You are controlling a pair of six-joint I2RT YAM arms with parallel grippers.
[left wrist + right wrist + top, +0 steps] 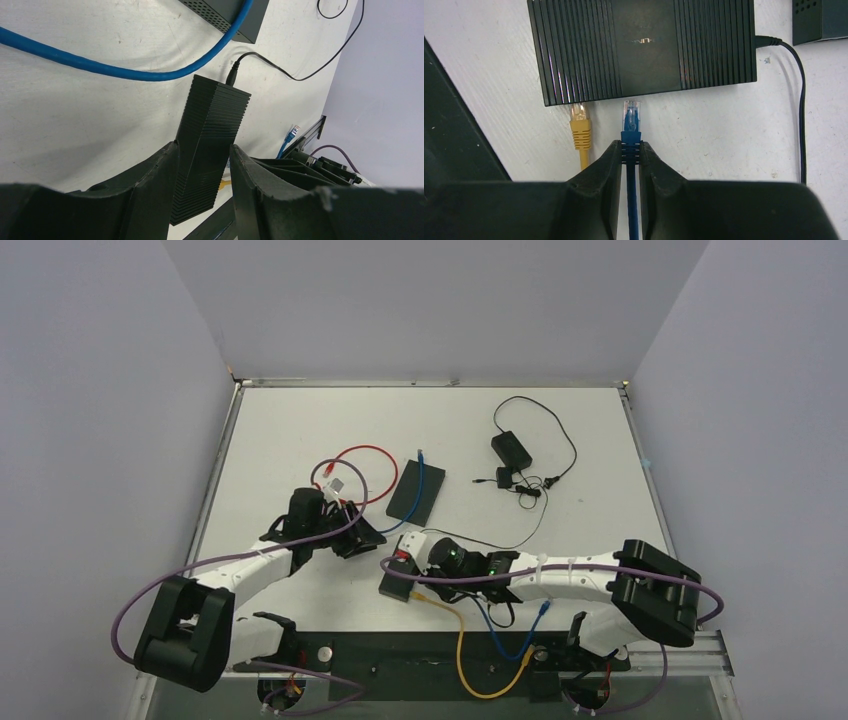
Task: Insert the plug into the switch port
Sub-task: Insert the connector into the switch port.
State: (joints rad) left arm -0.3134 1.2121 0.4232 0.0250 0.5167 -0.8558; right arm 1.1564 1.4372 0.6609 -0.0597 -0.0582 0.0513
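Right wrist: right claw (630,150) clenched on blue plug (631,117), just short of switch (644,45) | left claw (203,151) part open near switch

The top view hangs high above and behind the arms. It looks down and forward over the whole desk (300,420) from far off. The left wrist view sits just behind the left pincer (204,150), low and close, and looks out along its fingers across the switch (212,120) lying between them. The right wrist view sits just behind the right pincer (630,146). It looks almost straight down past the tips, very near the blue plug (631,117) ahead of them. All three views share that switch.
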